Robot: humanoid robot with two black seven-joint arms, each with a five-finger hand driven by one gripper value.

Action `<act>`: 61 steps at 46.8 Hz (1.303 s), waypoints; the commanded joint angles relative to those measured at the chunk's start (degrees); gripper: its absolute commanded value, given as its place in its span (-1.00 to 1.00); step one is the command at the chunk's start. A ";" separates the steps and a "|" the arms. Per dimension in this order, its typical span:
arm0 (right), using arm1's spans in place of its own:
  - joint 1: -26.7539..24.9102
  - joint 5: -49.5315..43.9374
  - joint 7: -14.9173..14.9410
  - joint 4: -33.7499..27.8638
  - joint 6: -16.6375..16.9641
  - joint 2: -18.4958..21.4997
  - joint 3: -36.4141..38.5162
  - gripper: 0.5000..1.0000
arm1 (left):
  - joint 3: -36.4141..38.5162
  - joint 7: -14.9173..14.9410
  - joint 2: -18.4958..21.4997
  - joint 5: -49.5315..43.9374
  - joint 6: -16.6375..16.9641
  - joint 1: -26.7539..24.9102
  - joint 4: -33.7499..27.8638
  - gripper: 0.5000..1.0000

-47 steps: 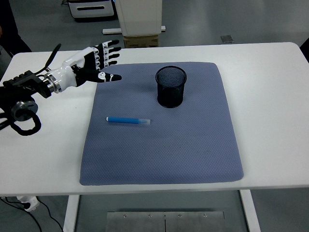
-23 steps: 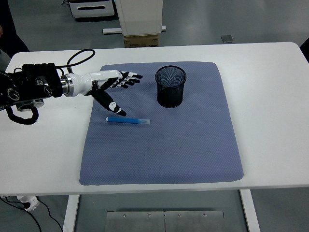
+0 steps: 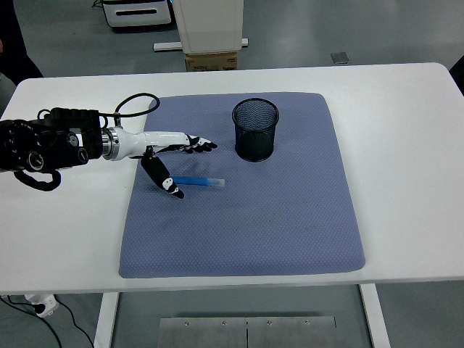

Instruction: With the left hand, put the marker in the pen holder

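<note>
White tabletop (image 3: pixel 406 145) is filling most of the view, and a blue-grey mat (image 3: pixel 246 217) is lying across its middle, its corners rounded and its weave finely dotted. Beyond the far edge, a grey floor is showing, with a pale cabinet (image 3: pixel 210 25) standing on it and a cardboard-coloured box (image 3: pixel 212 61) sitting at its foot. A dark-clad figure (image 3: pixel 14 36) is showing at the top left corner.

On the mat's far part, a black mesh pen holder (image 3: pixel 255 130) is standing upright and looks empty. Well to its left and nearer the camera, the blue marker (image 3: pixel 199 181) is lying flat on the mat, its pale end pointing right toward the mat's centre.

The left hand (image 3: pixel 170 148) is reaching in from the left edge over the mat, its white-and-black fingers (image 3: pixel 197 144) stretched out flat toward the holder and its thumb (image 3: pixel 165 183) pointing down and toward the camera, so that the thumb tip is overlapping the marker's left end. The hand is spread and is gripping nothing.

Compared with half a second ago, the hand is sitting lower and farther right, and the thumb, which was then ending just above the marker's left tip, is now crossing it. The marker and holder are lying where they were.
</note>
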 commanded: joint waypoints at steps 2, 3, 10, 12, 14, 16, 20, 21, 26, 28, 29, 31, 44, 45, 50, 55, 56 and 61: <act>-0.02 0.00 -0.01 -0.01 0.00 0.01 0.00 1.00 | -0.08 -0.09 -0.44 1.63 0.01 0.00 -0.01 1.00; -0.02 0.00 -0.01 -0.01 0.00 0.01 0.00 1.00 | -0.08 -0.09 -0.62 1.89 0.01 -0.09 -0.01 1.00; -0.02 0.00 -0.01 -0.01 0.00 0.01 0.00 1.00 | -0.17 -0.09 -0.97 5.84 0.18 -0.18 0.08 1.00; -0.02 0.00 -0.01 -0.01 0.00 0.01 0.00 1.00 | -0.17 -0.09 -1.06 6.38 0.36 -0.18 0.08 1.00; -0.02 0.00 -0.01 -0.01 0.00 0.01 0.00 1.00 | -0.26 -0.09 -1.23 7.17 1.32 -0.01 0.08 1.00; -0.02 0.00 -0.01 -0.01 0.00 0.01 0.00 1.00 | -0.17 -0.09 -1.24 7.26 1.41 0.00 0.08 1.00; -0.02 0.00 -0.01 -0.01 0.00 0.01 0.00 1.00 | -0.35 -0.09 -1.59 7.69 1.50 -0.09 0.17 1.00; -0.02 0.00 -0.01 -0.01 0.00 0.01 0.00 1.00 | -0.44 -0.09 -1.59 7.78 1.50 -0.09 0.17 0.98; -0.02 0.00 -0.01 -0.01 0.00 0.01 0.00 1.00 | -0.61 -0.09 -1.59 8.31 1.59 -0.09 0.25 0.86; -0.02 0.00 -0.01 -0.01 0.00 0.01 0.00 1.00 | -0.70 -0.09 -1.59 8.31 1.59 -0.09 0.25 0.85; -0.02 0.00 -0.01 -0.01 0.00 0.01 0.00 1.00 | -0.70 -0.09 -1.67 8.31 1.59 -0.09 0.25 0.82; -0.02 0.00 -0.01 -0.01 0.00 0.01 0.00 1.00 | -0.70 -0.09 -1.68 8.31 1.68 -0.09 0.25 0.72; -0.02 0.00 -0.01 -0.01 0.00 0.01 0.00 1.00 | -0.70 0.00 -2.73 8.75 1.68 -0.09 0.34 0.26; -0.02 0.00 -0.01 -0.01 0.00 0.01 0.00 1.00 | -0.70 -0.09 -2.73 8.75 1.68 -0.09 0.34 0.25; -0.02 0.00 -0.01 -0.01 0.00 0.01 0.00 1.00 | -0.70 0.00 -2.82 8.84 1.68 -0.09 0.43 0.25; -0.02 0.00 -0.01 -0.01 0.00 0.01 0.00 1.00 | -0.70 0.00 -3.08 8.84 1.94 0.00 0.60 0.25; -0.02 0.00 -0.01 -0.01 0.00 0.01 0.00 1.00 | -0.70 0.00 -3.08 8.84 1.94 0.00 0.61 0.25; -0.02 0.00 -0.01 -0.01 0.00 0.01 0.00 1.00 | -0.70 0.00 -3.61 10.41 4.31 0.35 1.31 0.21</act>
